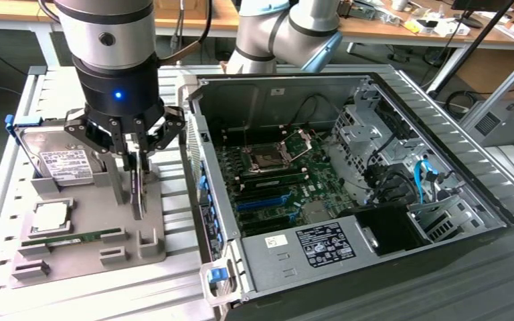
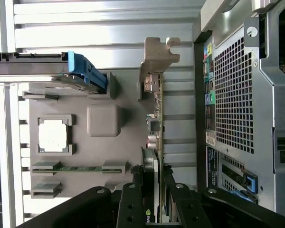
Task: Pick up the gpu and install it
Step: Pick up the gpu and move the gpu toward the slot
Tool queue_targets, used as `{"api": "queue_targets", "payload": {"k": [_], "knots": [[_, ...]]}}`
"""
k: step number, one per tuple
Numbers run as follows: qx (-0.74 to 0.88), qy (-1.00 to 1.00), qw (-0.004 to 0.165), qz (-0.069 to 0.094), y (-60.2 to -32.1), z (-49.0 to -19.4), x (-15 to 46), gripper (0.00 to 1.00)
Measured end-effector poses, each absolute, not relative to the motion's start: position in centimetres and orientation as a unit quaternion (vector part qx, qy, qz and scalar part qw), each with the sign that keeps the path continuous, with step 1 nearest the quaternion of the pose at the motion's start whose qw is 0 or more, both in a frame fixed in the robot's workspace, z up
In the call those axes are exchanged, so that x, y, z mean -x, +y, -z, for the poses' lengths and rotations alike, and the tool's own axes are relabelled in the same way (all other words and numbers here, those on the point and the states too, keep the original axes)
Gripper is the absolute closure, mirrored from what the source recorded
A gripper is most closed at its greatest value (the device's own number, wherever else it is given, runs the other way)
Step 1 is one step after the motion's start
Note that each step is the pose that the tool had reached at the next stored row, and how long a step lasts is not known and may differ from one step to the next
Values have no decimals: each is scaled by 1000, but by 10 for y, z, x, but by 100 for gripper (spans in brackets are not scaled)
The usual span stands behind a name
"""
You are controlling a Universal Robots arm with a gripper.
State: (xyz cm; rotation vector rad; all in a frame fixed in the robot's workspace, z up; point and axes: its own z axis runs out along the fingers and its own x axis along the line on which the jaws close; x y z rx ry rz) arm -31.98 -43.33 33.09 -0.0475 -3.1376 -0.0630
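Observation:
The gpu (image 1: 138, 190) is a thin dark card standing on edge over the grey fixture tray (image 1: 78, 257), at the exterior view's left of the computer case. My gripper (image 1: 137, 155) comes straight down on the card's top edge and is shut on it. In the wrist view the black fingers (image 2: 132, 202) flank the gpu (image 2: 156, 137) on both sides, and its silvery end bracket (image 2: 159, 57) points away from my gripper (image 2: 153, 192). I cannot tell whether the card's lower edge still rests on the tray.
The tray also holds a hard drive (image 1: 61, 160), a processor (image 1: 51, 215) and a green memory stick (image 1: 74, 237). The open computer case (image 1: 436, 127) lies beside it, its motherboard showing blue slots (image 1: 262, 200). The case's rear panel (image 2: 237, 95) is close alongside the card.

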Motion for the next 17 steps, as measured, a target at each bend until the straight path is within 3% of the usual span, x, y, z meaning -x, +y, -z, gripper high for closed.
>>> {"api": "queue_targets", "payload": {"k": [17], "knots": [[15, -1000, 2, 21, -433, -357, 319, 73]]}}
